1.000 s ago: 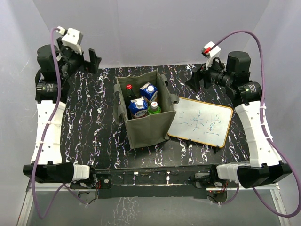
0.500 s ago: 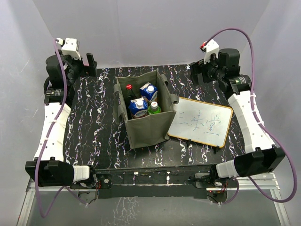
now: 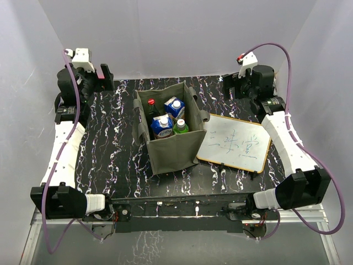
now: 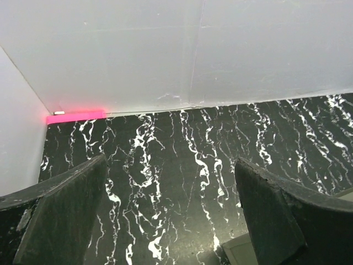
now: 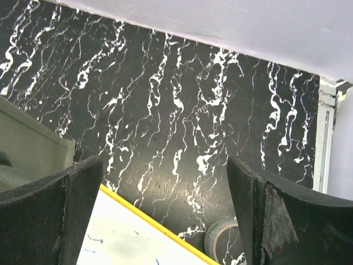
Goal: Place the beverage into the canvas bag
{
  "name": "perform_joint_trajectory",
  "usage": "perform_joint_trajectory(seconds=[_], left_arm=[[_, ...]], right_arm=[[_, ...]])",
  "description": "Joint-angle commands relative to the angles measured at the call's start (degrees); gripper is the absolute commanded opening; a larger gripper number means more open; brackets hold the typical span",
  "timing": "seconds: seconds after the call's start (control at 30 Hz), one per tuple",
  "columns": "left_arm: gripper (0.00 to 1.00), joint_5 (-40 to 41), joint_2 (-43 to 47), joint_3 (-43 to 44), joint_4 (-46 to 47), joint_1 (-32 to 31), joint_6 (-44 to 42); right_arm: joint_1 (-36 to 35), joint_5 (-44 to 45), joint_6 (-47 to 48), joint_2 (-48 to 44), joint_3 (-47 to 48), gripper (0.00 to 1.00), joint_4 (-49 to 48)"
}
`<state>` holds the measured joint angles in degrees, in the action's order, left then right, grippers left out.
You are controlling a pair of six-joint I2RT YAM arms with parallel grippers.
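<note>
With the left claw (image 3: 106, 75) at ten o'clock and the right claw (image 3: 229, 86) at two both gaping empty, we could topple the soft canvas bag (image 3: 174, 152) by reaching in.

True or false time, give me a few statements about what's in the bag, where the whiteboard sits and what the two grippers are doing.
1. A blue-and-white carton sits inside the canvas bag. True.
2. The whiteboard lies to the left of the bag. False: it lies to the bag's right.
3. The right gripper is shut on a bottle. False: it is open and empty.
4. The left gripper is open, holding nothing. True.
</note>
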<state>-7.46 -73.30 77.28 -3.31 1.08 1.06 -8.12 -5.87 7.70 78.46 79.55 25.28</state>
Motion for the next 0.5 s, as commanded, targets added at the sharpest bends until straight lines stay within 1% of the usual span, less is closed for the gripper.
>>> perform_joint_trajectory(seconds=[0.0,0.07,0.2,0.33,0.47], left_arm=[[0.97,0.1,1.2,3.5,-2.8,0.3,-3.6],[0.97,0.4,1.3,3.8,-3.8,0.4,-4.6],[0.97,-0.8,1.4,3.0,-3.8,0.4,-4.2],[0.97,-1.8,1.6,1.2,-2.0,0.4,-2.6],[0.97,-0.9,2.1,0.0,-2.2,0.4,-0.7]], right_arm=[[0.2,1.6,-2.0,-3.8,-1.0,0.99,-13.6],[0.2,2.2,-1.7,-4.3,-2.3,0.99,-16.1],[0.2,2.8,1.7,-5.7,-5.4,0.99,-19.2],[0.8,4.7,0.0,-6.9,-7.8,0.99,-20.1],[1.6,3.9,-1.0,-8.7,-9.9,0.99,-19.8]])
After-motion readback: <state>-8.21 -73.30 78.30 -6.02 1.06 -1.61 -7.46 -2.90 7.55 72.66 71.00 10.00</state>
